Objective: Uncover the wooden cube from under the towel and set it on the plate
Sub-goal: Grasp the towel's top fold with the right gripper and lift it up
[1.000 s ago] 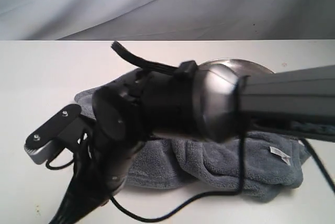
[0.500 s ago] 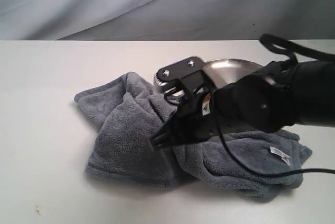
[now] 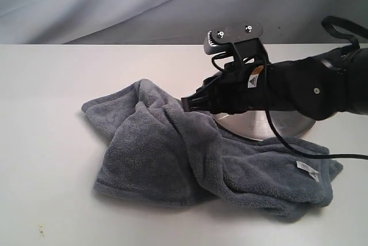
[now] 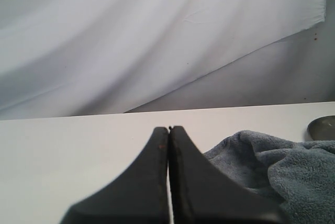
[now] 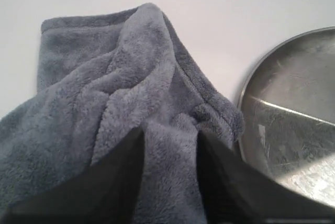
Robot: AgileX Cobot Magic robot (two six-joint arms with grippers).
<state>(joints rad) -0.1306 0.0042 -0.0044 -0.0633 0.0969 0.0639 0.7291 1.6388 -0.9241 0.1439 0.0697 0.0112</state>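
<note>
The blue-grey towel (image 3: 167, 154) lies crumpled on the white table, its white label (image 3: 306, 169) near the right end. The wooden cube is hidden. The silver plate (image 3: 253, 122) sits behind the towel, mostly covered by my right arm. My right gripper (image 3: 188, 103) reaches in from the right and hovers over the towel's raised fold beside the plate. In the right wrist view this gripper (image 5: 170, 132) is open, with the towel (image 5: 104, 93) showing between its fingers and the plate (image 5: 293, 119) alongside. My left gripper (image 4: 169, 128) is shut and empty, with the towel (image 4: 277, 166) beside it.
A white table (image 3: 52, 85) carries everything, with a grey cloth backdrop (image 3: 115, 4) behind it. A black cable (image 3: 322, 155) from the right arm trails over the towel's right part. The plate rim (image 4: 322, 127) shows at the edge of the left wrist view.
The right arm swung from the front left, close to the camera, across the towel toward the back right. Its tip now sits at the towel's fold by the plate.
</note>
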